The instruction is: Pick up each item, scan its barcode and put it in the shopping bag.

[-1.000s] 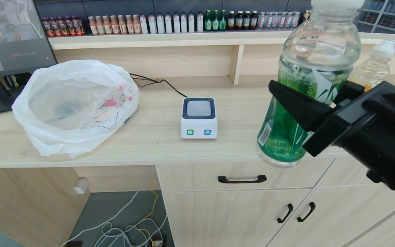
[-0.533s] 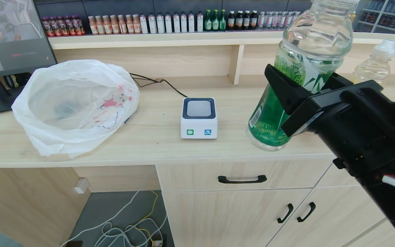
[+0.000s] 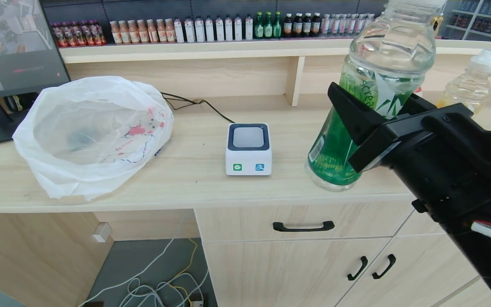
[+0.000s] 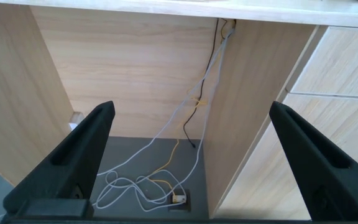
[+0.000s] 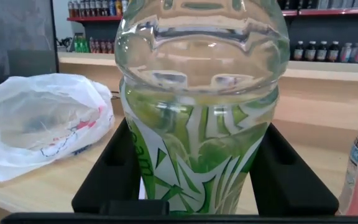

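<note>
My right gripper [image 3: 373, 98] is shut on a clear bottle [image 3: 392, 47] with a green leaf label, gripped around its middle. The bottle leans, its base low over the counter's front edge, a little to the right of the white scanner [image 3: 248, 149]. In the right wrist view the bottle [image 5: 201, 81] stands between the two black fingers [image 5: 114, 168]. The white plastic shopping bag [image 3: 92, 132] lies open on the counter's left side. My left gripper [image 4: 191, 109] hangs open below the counter level, with nothing between its fingers.
A second clear bottle [image 3: 469, 81] stands at the back right of the counter [image 3: 194, 179]. A monitor [image 3: 11, 47] sits at the far left. A raised shelf [image 3: 211, 44] with rows of bottles runs behind. Cables [image 4: 160, 180] lie on the floor under the counter.
My right gripper has carried the bottle left and away from me, nearer the scanner, and the bottle now leans more. The head view shifted slightly.
</note>
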